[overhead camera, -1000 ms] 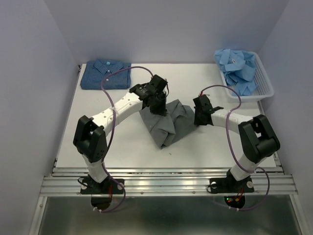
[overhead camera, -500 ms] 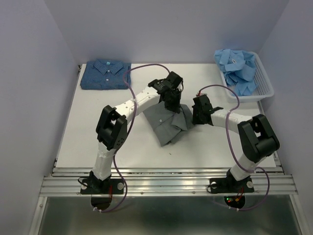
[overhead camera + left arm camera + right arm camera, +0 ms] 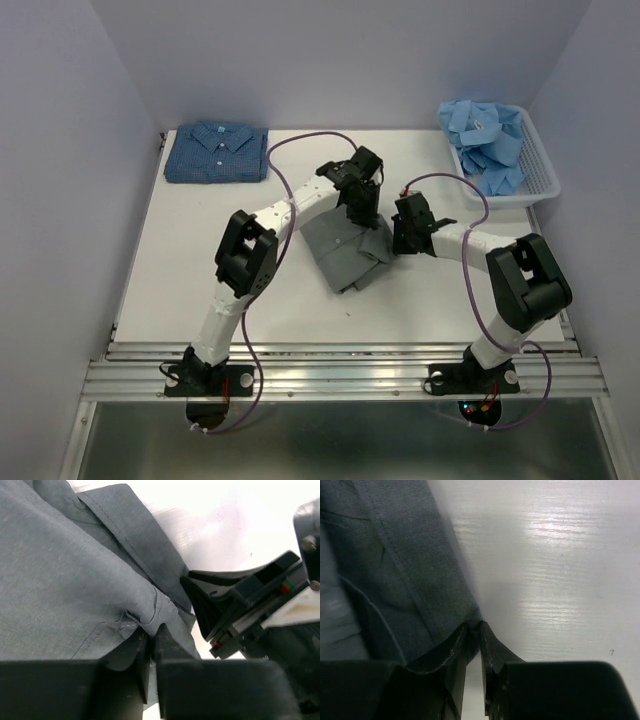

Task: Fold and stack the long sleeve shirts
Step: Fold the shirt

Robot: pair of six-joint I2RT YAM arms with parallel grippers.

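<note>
The grey shirt (image 3: 345, 255) lies partly folded in the middle of the table. My left gripper (image 3: 365, 215) is opening on a fold of its cloth at the shirt's far right part; the cloth (image 3: 145, 620) shows in the left wrist view. My right gripper (image 3: 398, 240) is shut on the shirt's right edge (image 3: 465, 615), low over the table. The two grippers are close together. A folded dark blue patterned shirt (image 3: 217, 152) lies at the far left. Light blue shirts (image 3: 485, 140) are heaped in the basket.
The white slatted basket (image 3: 540, 175) stands at the far right corner. Purple cables loop over both arms. Side walls close in the table left and right. The right arm's gripper body (image 3: 250, 605) shows beside the left fingers.
My left gripper has carried the grey cloth to the right, over the shirt, toward the right gripper. The shirt is now narrower and more folded. The right gripper has hardly moved.
</note>
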